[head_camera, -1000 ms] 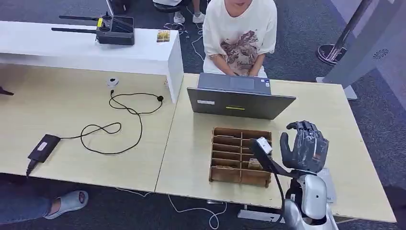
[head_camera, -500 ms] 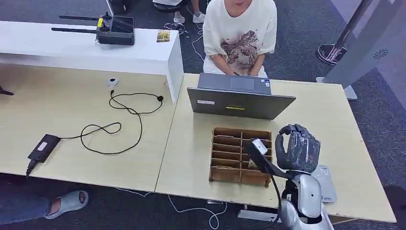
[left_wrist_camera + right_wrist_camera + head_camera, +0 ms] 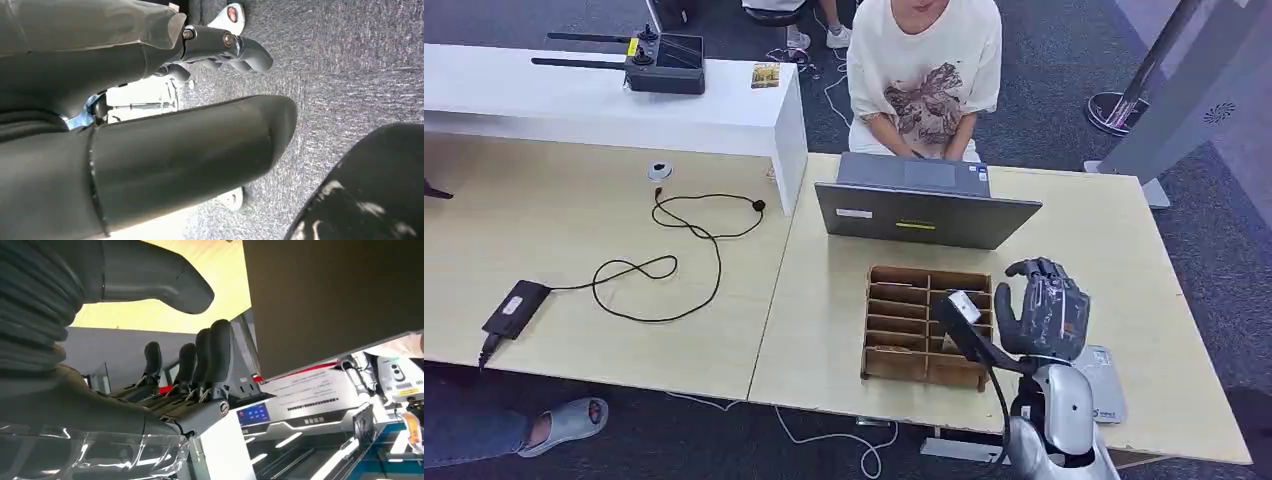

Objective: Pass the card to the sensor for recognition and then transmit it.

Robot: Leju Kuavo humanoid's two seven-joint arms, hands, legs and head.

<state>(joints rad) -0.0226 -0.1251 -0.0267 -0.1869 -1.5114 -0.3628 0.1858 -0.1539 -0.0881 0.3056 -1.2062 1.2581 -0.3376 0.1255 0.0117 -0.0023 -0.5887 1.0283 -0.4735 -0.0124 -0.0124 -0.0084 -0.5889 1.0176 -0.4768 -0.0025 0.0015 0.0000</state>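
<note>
cards sit in the wooden tray (image 3: pixel 879 328) near the middle of the table (image 3: pixel 824 300); one pale card (image 3: pixel 955 342) shows in a compartment at the tray's 4 o'clock corner, just beside the right hand (image 3: pixel 1044 312). a grey flat pad (image 3: pixel 1102 385), probably the sensor, lies on the table at the hand's 5 o'clock, partly under the forearm.

over the last second the right hand has dropped from a raised, spread pose and slid toward 9 o'clock, closer to the tray's right edge. its fingers (image 3: pixel 1052 275) are now curled part way in but hold nothing; in the right wrist view the fingers (image 3: pixel 210 360) and thumb stand apart with no card between them, so it is released and empty. that reads as a reach toward the tray to pick a card, with the grasp not yet made, and the sensing and handing over to come.

left hand (image 3: pixel 150 150) hangs by the floor in its wrist view; whether it is clenched or loose i cannot tell.

a person (image 3: pixel 924 70) sits at 12 o'clock behind a laptop (image 3: pixel 924 215), the likely receiver.
</note>
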